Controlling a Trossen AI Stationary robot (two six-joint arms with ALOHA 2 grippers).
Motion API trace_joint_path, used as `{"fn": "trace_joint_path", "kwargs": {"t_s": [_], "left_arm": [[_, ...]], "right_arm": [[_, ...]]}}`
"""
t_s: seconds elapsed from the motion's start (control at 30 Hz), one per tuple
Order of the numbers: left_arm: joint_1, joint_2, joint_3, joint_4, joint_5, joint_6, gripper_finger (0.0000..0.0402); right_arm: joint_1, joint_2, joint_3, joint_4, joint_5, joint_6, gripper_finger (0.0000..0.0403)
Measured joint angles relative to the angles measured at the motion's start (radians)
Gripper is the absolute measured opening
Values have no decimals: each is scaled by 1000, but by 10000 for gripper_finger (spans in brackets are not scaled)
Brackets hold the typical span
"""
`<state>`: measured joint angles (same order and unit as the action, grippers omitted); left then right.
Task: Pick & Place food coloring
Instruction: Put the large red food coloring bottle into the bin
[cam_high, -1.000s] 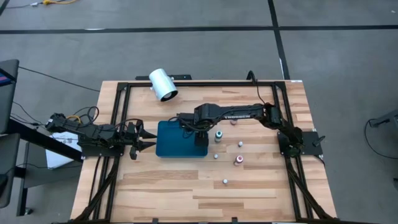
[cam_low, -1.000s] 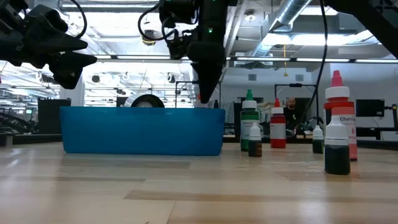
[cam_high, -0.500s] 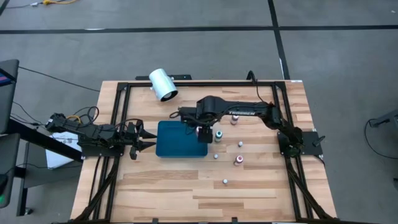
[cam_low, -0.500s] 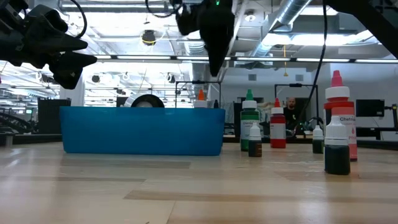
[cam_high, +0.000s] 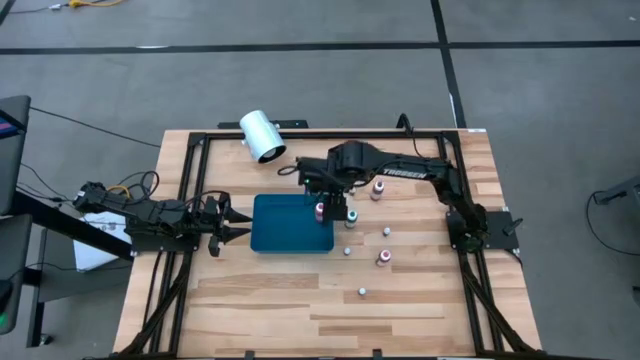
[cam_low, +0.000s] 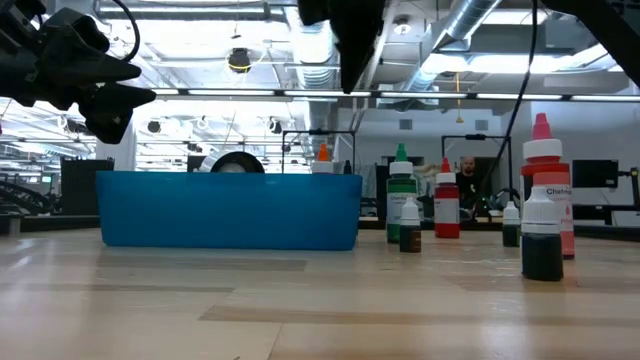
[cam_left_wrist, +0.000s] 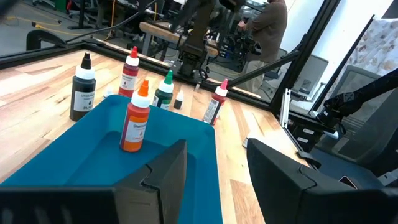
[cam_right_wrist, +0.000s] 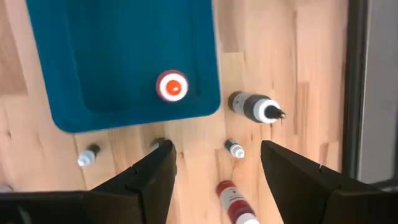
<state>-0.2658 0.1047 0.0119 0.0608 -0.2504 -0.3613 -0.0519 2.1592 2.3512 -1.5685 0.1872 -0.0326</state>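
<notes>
An orange-capped food coloring bottle (cam_right_wrist: 172, 86) stands upright inside the teal tray (cam_high: 275, 235), near the tray's right edge. The right pincer (cam_high: 325, 190) hangs above the tray's far right corner, fingers spread and holding nothing. More bottles (cam_low: 543, 215) stand on the worktop (cam_high: 420, 310) to the tray's right. The left pincer (cam_high: 228, 222) waits partly spread, empty, at the worktop's left edge, beside the tray.

The right arm (cam_high: 405, 171) bears white "TROSSEN" lettering; a bottle's (cam_low: 545, 215) label starts "Chef", the remainder unreadable
</notes>
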Motion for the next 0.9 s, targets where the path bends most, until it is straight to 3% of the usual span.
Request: {"fn": "trace_joint_path", "kwargs": {"t_s": [0.5,0.9], "left_arm": [[0,0,0,0,0,-1,160],[0,0,0,1,6,-2,160]], "right_arm": [[6,1,-2,87,30,85,225],[29,-4,-175,178,119,94,225]]}}
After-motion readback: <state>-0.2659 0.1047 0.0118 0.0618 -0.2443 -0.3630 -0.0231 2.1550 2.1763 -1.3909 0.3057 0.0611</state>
